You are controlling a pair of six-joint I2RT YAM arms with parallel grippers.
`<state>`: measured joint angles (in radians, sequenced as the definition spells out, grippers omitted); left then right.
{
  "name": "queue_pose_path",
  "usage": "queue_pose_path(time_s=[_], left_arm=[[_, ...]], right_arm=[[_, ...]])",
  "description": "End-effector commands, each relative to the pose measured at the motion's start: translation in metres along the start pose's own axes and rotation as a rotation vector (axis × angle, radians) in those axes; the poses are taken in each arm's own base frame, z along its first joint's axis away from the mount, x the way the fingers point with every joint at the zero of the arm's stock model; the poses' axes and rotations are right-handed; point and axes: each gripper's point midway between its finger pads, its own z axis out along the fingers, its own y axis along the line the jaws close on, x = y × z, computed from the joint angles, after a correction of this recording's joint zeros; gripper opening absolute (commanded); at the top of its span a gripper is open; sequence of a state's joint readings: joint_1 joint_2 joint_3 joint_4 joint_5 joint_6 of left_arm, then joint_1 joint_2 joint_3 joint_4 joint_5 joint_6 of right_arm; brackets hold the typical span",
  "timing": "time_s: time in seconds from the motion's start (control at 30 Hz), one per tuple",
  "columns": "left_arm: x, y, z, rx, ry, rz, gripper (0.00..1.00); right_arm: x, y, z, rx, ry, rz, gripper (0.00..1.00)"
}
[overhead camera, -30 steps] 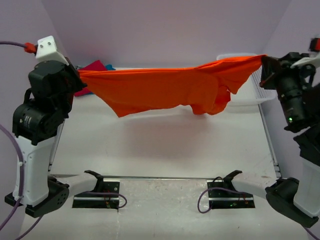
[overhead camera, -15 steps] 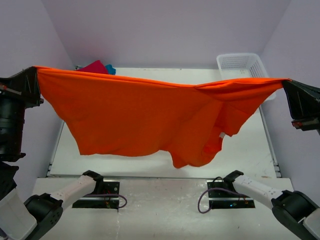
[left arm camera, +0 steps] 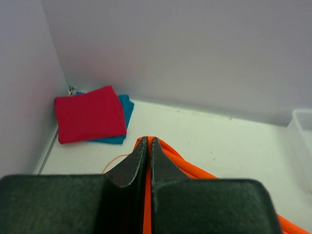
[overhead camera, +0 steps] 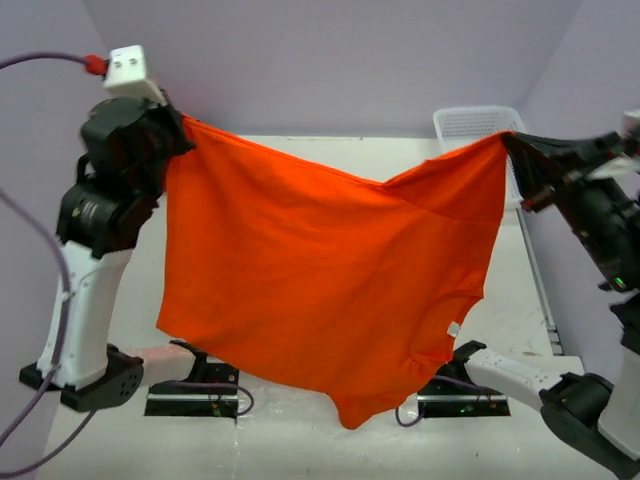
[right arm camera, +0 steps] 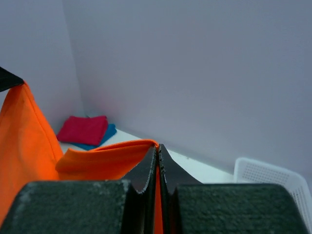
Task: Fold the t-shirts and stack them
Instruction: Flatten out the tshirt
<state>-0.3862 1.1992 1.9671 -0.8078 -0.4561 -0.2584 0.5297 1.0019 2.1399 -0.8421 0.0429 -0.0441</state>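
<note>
Claws on both arms are pinched fully closed on cloth. The left claw (left arm camera: 147, 142) grips one end of the upper edge of the orange t-shirt (overhead camera: 320, 270), and the right claw (right arm camera: 157, 147) grips the other end. The shirt hangs in the air between them as a wide sheet, with its top edge sagging in the middle and its lower hem drooping toward the near side. At the far left corner of the tabletop (overhead camera: 330, 150), the crimson t-shirt (left arm camera: 89, 113) lies folded on the folded teal t-shirt (left arm camera: 126, 109). A white lattice basket (overhead camera: 478, 122) sits at the far right.
</note>
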Motion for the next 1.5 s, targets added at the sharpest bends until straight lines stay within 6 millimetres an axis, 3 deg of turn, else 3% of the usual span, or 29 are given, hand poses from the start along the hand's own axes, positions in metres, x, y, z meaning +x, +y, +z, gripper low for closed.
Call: queue_pose_path(time_s=[0.0, 0.13, 0.17, 0.23, 0.27, 0.3, 0.33, 0.37, 0.4, 0.53, 0.67, 0.83, 0.93, 0.97, 1.03, 1.07, 1.1, 1.17, 1.2, 1.23, 1.27, 1.33, 1.37, 1.47], left_arm=[[0.038, -0.001, 0.044, -0.079, 0.088, 0.067, 0.00], [0.059, -0.015, 0.099, -0.102, 0.141, 0.114, 0.00], [0.059, -0.016, 0.109, -0.104, 0.138, 0.113, 0.00], [0.055, -0.018, 0.141, -0.089, 0.117, 0.099, 0.00], [0.054, -0.016, 0.152, -0.093, 0.108, 0.093, 0.00], [0.050, -0.016, 0.176, -0.084, 0.092, 0.083, 0.00], [0.048, -0.015, 0.187, -0.073, 0.085, 0.079, 0.00], [0.043, -0.008, 0.199, -0.083, 0.072, 0.072, 0.00], [0.035, -0.009, 0.217, -0.073, 0.043, 0.084, 0.00], [0.005, -0.002, 0.233, -0.052, -0.075, 0.100, 0.00], [-0.014, 0.010, 0.227, -0.050, -0.140, 0.093, 0.00], [-0.017, 0.009, 0.206, -0.028, -0.126, 0.080, 0.00], [-0.017, 0.013, 0.182, -0.034, -0.100, 0.055, 0.00], [-0.018, 0.014, 0.167, -0.031, -0.083, 0.037, 0.00], [-0.017, 0.014, 0.150, -0.016, -0.067, 0.027, 0.00], [-0.009, 0.015, 0.143, -0.012, -0.037, 0.026, 0.00], [-0.022, 0.013, 0.120, 0.011, -0.062, 0.012, 0.00], [-0.021, 0.013, 0.099, 0.027, -0.051, 0.005, 0.00], [-0.037, 0.013, 0.073, 0.044, -0.092, -0.004, 0.00], [-0.042, 0.013, 0.061, 0.050, -0.104, -0.009, 0.00], [-0.055, 0.015, 0.036, 0.059, -0.142, -0.015, 0.00], [-0.069, 0.017, 0.011, 0.068, -0.189, -0.022, 0.00], [-0.081, 0.019, -0.011, 0.074, -0.233, -0.026, 0.00], [-0.102, 0.023, -0.048, 0.079, -0.306, -0.040, 0.00]], right_arm=[[0.037, -0.026, 0.067, 0.149, 0.108, -0.080, 0.00], [0.049, -0.039, 0.113, 0.205, 0.139, -0.123, 0.00], [0.050, -0.041, 0.134, 0.212, 0.128, -0.126, 0.00], [0.052, -0.056, 0.154, 0.262, 0.125, -0.142, 0.00], [0.039, -0.060, 0.162, 0.276, 0.081, -0.145, 0.00], [0.060, -0.069, 0.187, 0.297, 0.123, -0.169, 0.00], [0.064, -0.075, 0.197, 0.309, 0.126, -0.184, 0.00], [0.054, -0.083, 0.203, 0.333, 0.090, -0.196, 0.00], [0.072, -0.090, 0.222, 0.343, 0.118, -0.217, 0.00], [0.076, -0.106, 0.241, 0.372, 0.095, -0.269, 0.00], [0.065, -0.112, 0.237, 0.396, 0.069, -0.283, 0.00], [0.040, -0.102, 0.207, 0.375, 0.043, -0.269, 0.00], [0.018, -0.086, 0.172, 0.351, 0.017, -0.282, 0.00], [0.005, -0.079, 0.151, 0.350, -0.005, -0.279, 0.00], [-0.007, -0.071, 0.129, 0.342, -0.023, -0.269, 0.00], [-0.019, -0.059, 0.109, 0.310, -0.048, -0.254, 0.00], [-0.024, -0.059, 0.098, 0.326, -0.052, -0.257, 0.00], [-0.031, -0.045, 0.079, 0.275, -0.066, -0.237, 0.00], [-0.043, -0.047, 0.057, 0.282, -0.099, -0.219, 0.00], [-0.048, -0.046, 0.047, 0.272, -0.110, -0.206, 0.00], [-0.050, -0.042, 0.038, 0.244, -0.113, -0.188, 0.00], [-0.060, -0.044, 0.014, 0.225, -0.150, -0.143, 0.00], [-0.060, -0.042, 0.007, 0.204, -0.151, -0.132, 0.00], [-0.069, -0.033, -0.015, 0.127, -0.189, -0.086, 0.00]])
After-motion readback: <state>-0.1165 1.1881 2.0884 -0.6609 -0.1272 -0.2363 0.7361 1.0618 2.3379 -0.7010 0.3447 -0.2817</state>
